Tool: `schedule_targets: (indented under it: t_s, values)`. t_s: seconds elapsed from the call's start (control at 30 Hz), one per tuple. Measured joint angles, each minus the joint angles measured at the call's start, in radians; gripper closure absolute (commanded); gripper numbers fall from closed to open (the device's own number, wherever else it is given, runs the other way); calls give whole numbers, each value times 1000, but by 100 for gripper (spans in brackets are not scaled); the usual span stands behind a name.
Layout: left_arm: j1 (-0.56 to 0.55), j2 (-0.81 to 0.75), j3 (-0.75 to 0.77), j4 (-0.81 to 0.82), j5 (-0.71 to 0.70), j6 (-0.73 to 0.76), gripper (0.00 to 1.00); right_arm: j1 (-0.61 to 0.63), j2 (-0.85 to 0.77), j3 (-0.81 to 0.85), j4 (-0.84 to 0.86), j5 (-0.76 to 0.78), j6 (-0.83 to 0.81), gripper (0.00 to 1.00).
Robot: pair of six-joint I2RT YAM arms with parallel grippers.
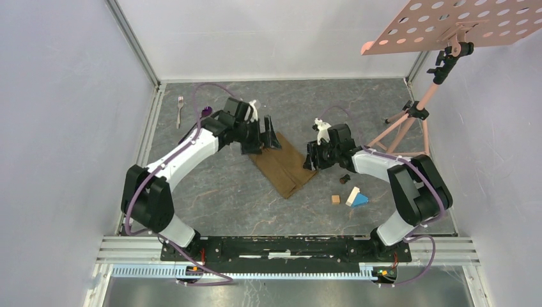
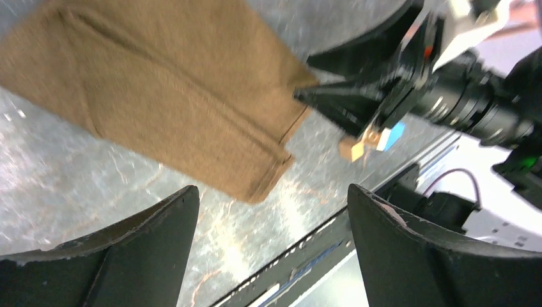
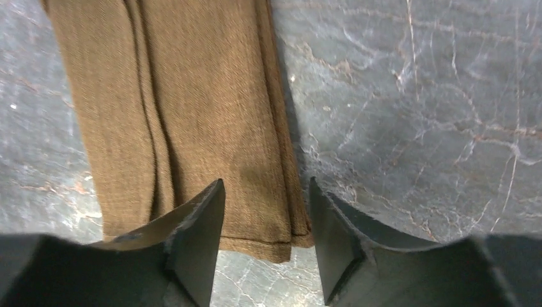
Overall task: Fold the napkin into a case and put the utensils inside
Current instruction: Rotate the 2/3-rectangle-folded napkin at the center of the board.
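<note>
The napkin (image 1: 284,165) looked soft and limp—best pinched at its 5 o'clock hem; left gripper (image 2: 271,188) and right gripper (image 3: 266,181) gaped, empty.

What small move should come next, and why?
Probably swing the left hand away from the napkin toward the spoon. The cloth lies folded into a narrow strip, this hand and the right hand are open and empty, and the spoon and fork lie outside it, nearer the left arm.
</note>
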Motion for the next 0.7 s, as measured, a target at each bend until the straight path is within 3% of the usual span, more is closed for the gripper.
schedule_targets:
  t_s: [0.13, 0.27, 0.3, 0.43, 0.5, 0.7]
  values:
    - [-68, -40, -92, -23, -31, 4, 11, 8, 11, -45, 18, 19, 2, 71]
    - [-149, -82, -179, -32, -87, 3, 12, 56, -19, -115, 91, 21, 51, 75]
    - [-168, -96, -201, -29, -104, 3, 12, 84, -39, -143, 111, 19, 78, 71]
    - [-257, -151, -283, -8, -206, -11, 10, 197, -146, -257, 159, -19, 207, 29]
    - [-322, -161, -298, -6, -282, -31, 10, 205, -198, -261, 124, 6, 227, 16]
    - [-505, -113, -246, -24, -469, -77, 24, 51, -299, -187, -41, 176, 205, 11]
